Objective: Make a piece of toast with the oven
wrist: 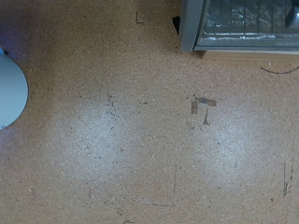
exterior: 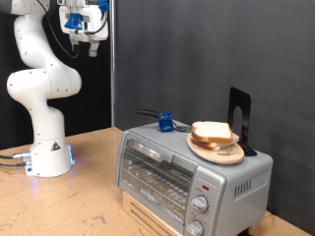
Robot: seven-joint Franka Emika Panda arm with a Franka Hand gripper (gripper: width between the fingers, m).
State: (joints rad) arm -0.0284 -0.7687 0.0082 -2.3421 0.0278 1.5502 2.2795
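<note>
The white arm's gripper (exterior: 82, 37) hangs high above the wooden tabletop (exterior: 89, 202), jaws open. Tan bread slices (exterior: 214, 135) sit atop the closed silver toaster oven (exterior: 187, 172).

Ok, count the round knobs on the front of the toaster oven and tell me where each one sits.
2 on the toaster oven: the upper knob and the lower knob, stacked at the exterior view's right end of the front, under the red light.
</note>
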